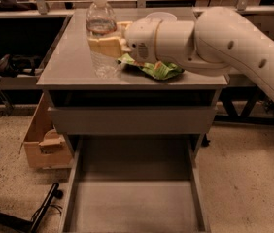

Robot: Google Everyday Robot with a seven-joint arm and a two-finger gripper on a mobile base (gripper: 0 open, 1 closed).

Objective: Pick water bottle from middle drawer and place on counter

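The water bottle (100, 18) is clear with a white cap and is upright over the front left part of the grey counter (66, 62). My gripper (104, 45) is shut around the bottle's middle, with my white arm reaching in from the right. I cannot tell whether the bottle's base touches the counter surface. The middle drawer (132, 203) is pulled open below, and its flat grey floor holds nothing.
A green snack bag (159, 70) lies on the counter just right of the bottle, partly under my arm. A white bowl (160, 16) shows behind my arm at the back. A closed drawer front (132, 120) sits above the open drawer. A cardboard box (42, 147) stands on the floor at the left.
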